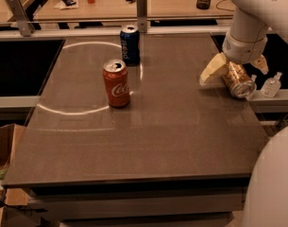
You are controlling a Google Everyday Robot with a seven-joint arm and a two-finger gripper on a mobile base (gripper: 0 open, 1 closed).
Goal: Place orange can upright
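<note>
Orange can [238, 78]: near right edge of table [134, 145]; well apart from the two other cans
Gripper [237, 69]: at end of white arm [249, 27] entering from upper right; pale fingers [212, 71] set one on each side of the can's body, open, not clamped on it
Hidden: upper end of the can covered by the wrist; print on the can's side too faint to read
Axis: lying flat on its side on the table; long axis running from upper left down to lower right; silver end facing lower right, toward the table's edge
Red Coca-Cola can [116, 83]: upright, left of centre
Blue Pepsi can [130, 44]: upright, just behind the red one, apart from it
Small clear bottle [271, 85]: upright on ledge past the right edge, near the orange can's silver end
</note>
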